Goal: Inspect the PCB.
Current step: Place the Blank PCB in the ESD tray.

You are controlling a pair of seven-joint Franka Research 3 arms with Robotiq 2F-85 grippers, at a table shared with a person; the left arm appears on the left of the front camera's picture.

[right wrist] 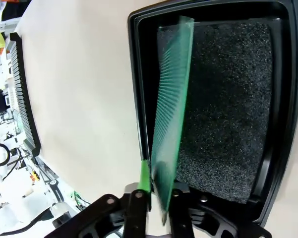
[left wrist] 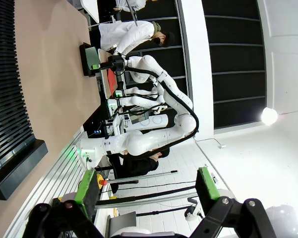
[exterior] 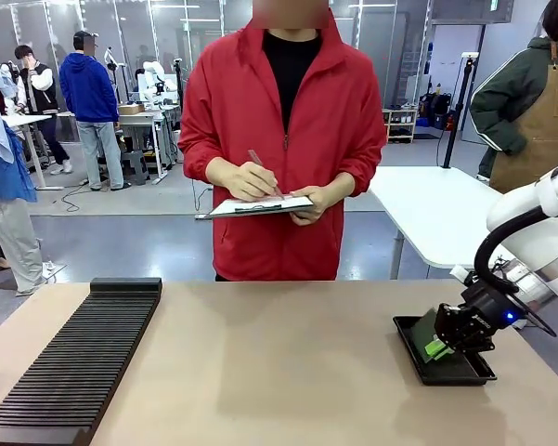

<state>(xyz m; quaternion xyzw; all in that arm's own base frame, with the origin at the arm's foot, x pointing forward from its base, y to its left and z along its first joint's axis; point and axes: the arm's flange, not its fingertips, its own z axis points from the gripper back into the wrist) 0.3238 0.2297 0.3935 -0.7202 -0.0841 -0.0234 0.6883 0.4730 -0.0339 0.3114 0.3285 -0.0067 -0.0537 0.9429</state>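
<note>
Right hand (right wrist: 156, 206): I see it low over the tray (exterior: 410, 342) at the table's (exterior: 279, 362) right side, its fingers either side of the PCB's (right wrist: 169, 114) near edge. The PCB stands on edge, tilted, inside the tray above the black foam. I cannot tell whether the fingers grip it or have just let go.

Left hand (left wrist: 146, 191): held up in the air, fingers wide apart, nothing between them.

Rack (exterior: 74, 358): black, ribbed, table's left side.

Person (exterior: 283, 121): far side, writing on a clipboard (exterior: 260, 206).
</note>
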